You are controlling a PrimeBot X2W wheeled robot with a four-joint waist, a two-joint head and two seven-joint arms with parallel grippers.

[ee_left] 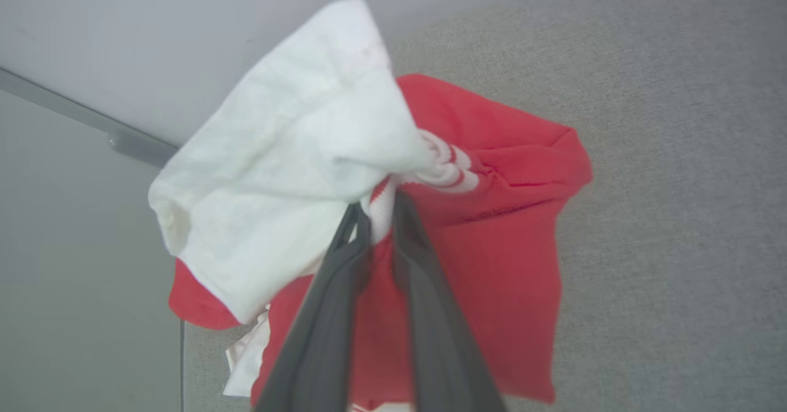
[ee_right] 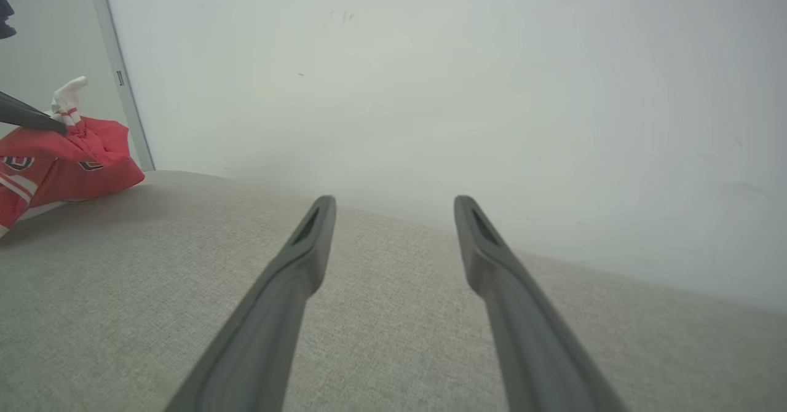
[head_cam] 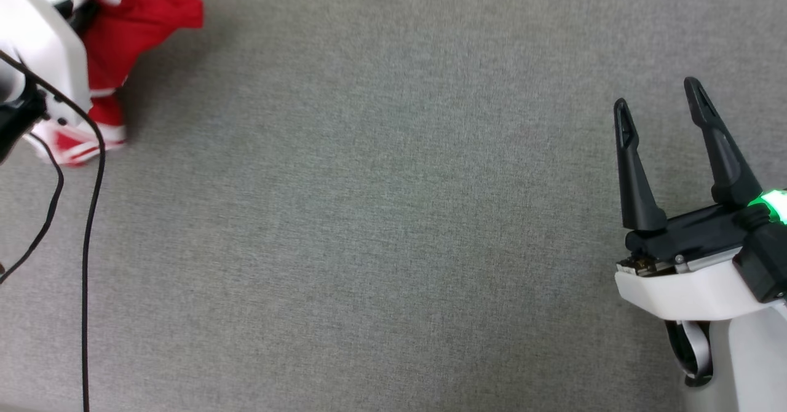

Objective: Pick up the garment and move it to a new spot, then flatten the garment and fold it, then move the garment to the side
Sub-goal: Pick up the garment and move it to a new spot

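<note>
Currently left fingers (ee_left: pixel 344 270) clamped on bunched garment (ee_left: pixel 492 246); right fingers (head_cam: pixel 633 172) apart above grey surface (head_cam: pixel 369 215).

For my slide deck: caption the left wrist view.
Left gripper pinching the bunched red-and-white garment, grey surface beneath.

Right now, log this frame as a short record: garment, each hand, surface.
garment: red jersey with white panel, bunched, at the robot's far left
left hand: shut on the garment's striped trim
right hand: open, empty, apart from the garment
grey fabric surface: garment's lower part rests on it
stage: grasped; not flattened or folded
</note>
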